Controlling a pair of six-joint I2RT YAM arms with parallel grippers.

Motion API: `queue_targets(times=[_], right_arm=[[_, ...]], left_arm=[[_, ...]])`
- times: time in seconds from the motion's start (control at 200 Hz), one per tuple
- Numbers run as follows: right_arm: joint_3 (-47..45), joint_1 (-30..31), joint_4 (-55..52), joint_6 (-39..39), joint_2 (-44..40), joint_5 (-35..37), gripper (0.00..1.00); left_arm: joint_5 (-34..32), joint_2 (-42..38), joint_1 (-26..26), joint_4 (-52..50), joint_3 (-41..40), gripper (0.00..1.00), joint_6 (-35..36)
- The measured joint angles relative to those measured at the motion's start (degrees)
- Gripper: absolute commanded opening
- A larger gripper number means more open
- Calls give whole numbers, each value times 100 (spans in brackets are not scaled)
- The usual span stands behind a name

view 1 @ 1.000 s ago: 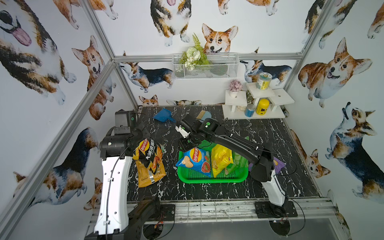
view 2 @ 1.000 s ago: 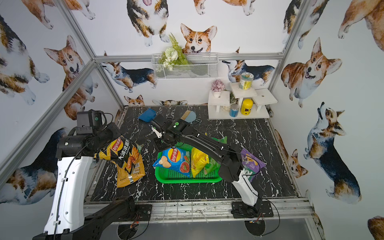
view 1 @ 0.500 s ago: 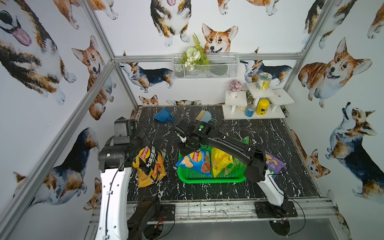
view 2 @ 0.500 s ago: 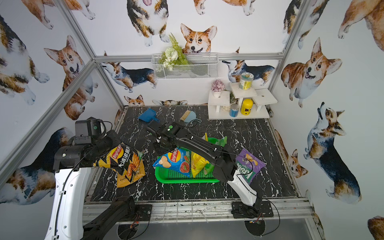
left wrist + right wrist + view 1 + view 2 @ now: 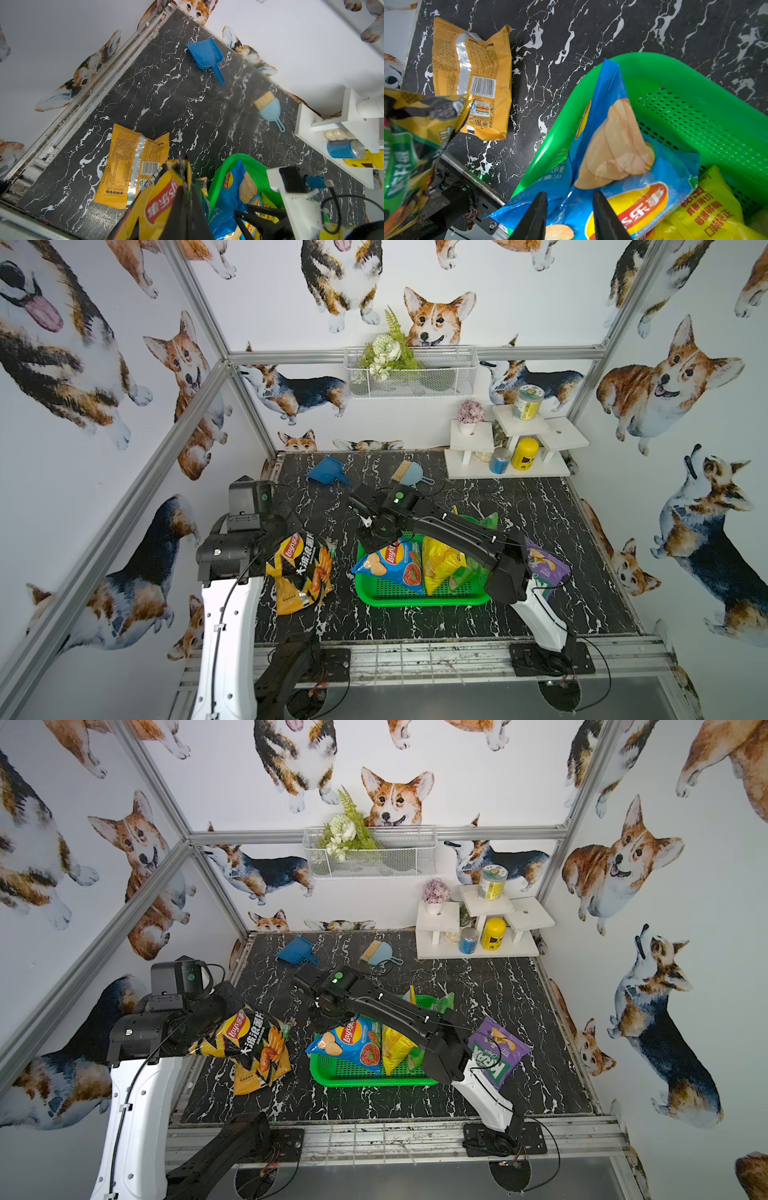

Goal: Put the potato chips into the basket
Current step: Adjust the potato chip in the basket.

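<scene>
The green basket stands mid-table holding a blue bag of potato chips, a yellow bag and a green one. My right gripper hangs just over the blue bag's top edge, jaws apart. Left of the basket, my left gripper is shut on the top of a black-and-yellow bag, which hangs above an orange bag lying flat. A purple bag lies right of the basket.
A blue dustpan and a small brush lie at the back of the table. A white stepped shelf with cans fills the back right corner. A white wire basket hangs on the back wall. Walls close three sides.
My right gripper has come down from above the basket's back left corner onto the blue bag, its jaws narrowing. The left arm has shifted slightly with the black-and-yellow bag still in its grip.
</scene>
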Motion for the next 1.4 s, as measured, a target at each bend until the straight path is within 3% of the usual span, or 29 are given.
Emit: queue_targets(times=[0.305,0.736,0.931,1.036,1.246,1.401], right_arm=[[-240,-4,2,-28,-111,87,0],[-564,-195,7,-28,-903,188,0],[-1143,-472,70,-24,-1547,7,0],[-1532,-525,144,-35,-1792,-120,0],[-2061,-555,243,-42,-2131,-238,0],[-2273,-673,286,4,-2468,-232,0]], left_arm=[[13,-37,0,-2,-44,0,-61],[170,83,0,46,83,0,-192],[358,181,-125,188,146,0,-507],[363,262,-481,308,146,0,-782],[-90,654,-1993,706,131,0,-1495],[-474,911,-2509,1003,79,0,-1963]])
